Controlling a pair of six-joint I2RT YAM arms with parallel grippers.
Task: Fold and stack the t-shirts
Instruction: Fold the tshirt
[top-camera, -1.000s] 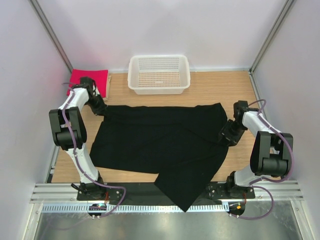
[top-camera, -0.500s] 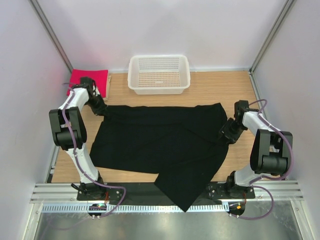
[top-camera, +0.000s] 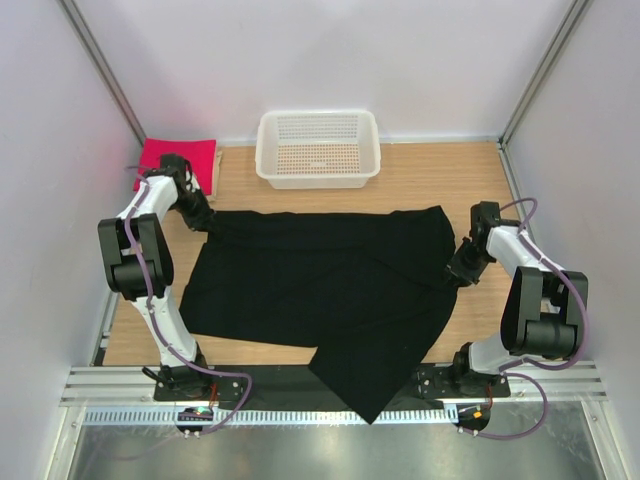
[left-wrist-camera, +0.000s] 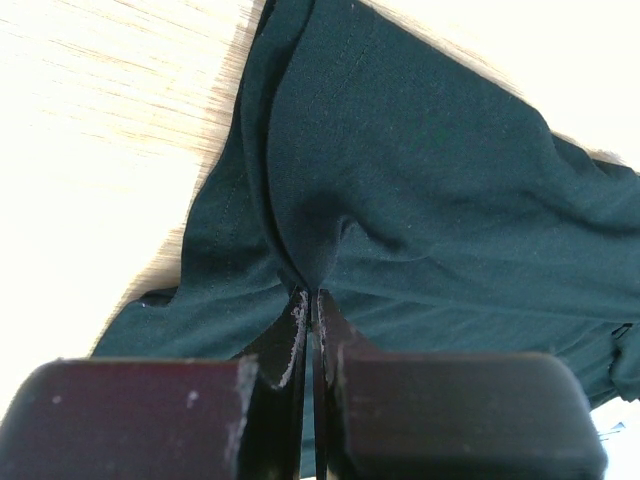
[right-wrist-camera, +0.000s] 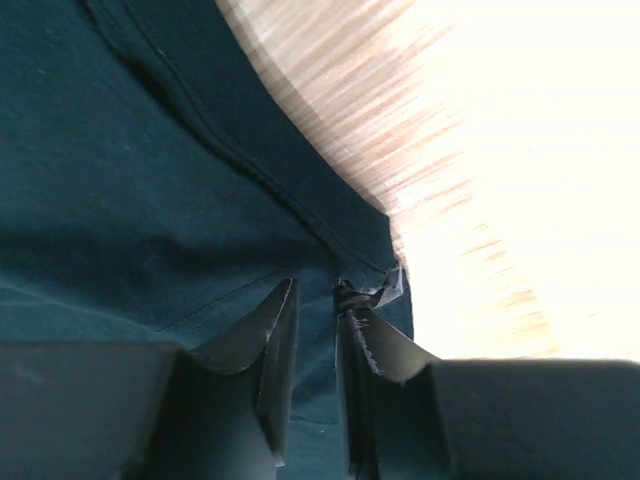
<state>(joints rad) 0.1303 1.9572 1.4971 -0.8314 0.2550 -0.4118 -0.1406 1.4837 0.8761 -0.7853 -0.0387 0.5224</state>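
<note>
Our left gripper (left-wrist-camera: 311, 296) pinches the black t-shirt's (top-camera: 320, 290) far-left corner; our right gripper (right-wrist-camera: 315, 290), jaws narrowly apart, straddles its right hem.

Big plain black t-shirt (top-camera: 330, 280) is spread mostly flat over the middle of the worktop (top-camera: 440, 180), a bit rumpled, with its 6 o'clock corner hanging off the near edge. Pink-red t-shirt (top-camera: 178, 158) sits folded at 10 o'clock, with a beige t-shirt (top-camera: 216, 170) peeking out beside it.

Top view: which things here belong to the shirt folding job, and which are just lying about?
Job in hand:
black t-shirt
pink-red t-shirt
left pincer
right pincer

Lying about:
white mesh basket
</note>
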